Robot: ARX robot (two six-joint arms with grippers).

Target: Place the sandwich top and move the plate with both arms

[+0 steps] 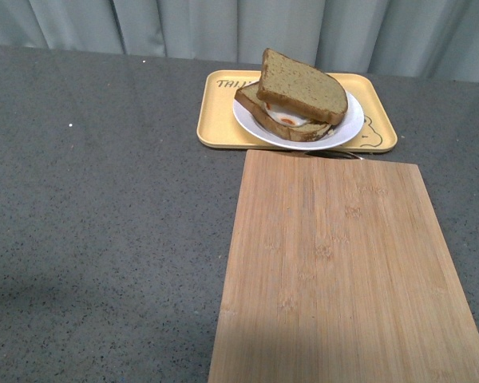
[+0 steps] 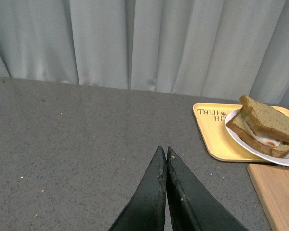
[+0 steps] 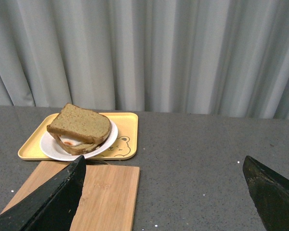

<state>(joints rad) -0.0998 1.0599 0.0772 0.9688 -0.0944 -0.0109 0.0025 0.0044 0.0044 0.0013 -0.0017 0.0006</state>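
The sandwich top (image 1: 303, 85) (image 2: 269, 118) (image 3: 85, 123), a plain brown slice, lies tilted on a lower slice with a fried egg (image 1: 286, 117). Both rest on the white plate (image 1: 347, 128) (image 2: 241, 137) (image 3: 50, 150), which stands on the yellow tray (image 1: 219, 120) at the far side of the table. Neither arm shows in the front view. My left gripper (image 2: 164, 153) is shut with nothing in it, high over bare grey table left of the tray. My right gripper (image 3: 164, 166) is open wide, its fingers apart over the table, well short of the plate.
A bamboo board (image 1: 343, 271) (image 3: 106, 192) (image 2: 279, 192) lies just in front of the tray, reaching the near edge. A small thin metal item shows between tray and board (image 1: 335, 154). Grey speckled tabletop (image 1: 104, 199) stretches left. Pale curtains (image 1: 223, 24) hang behind.
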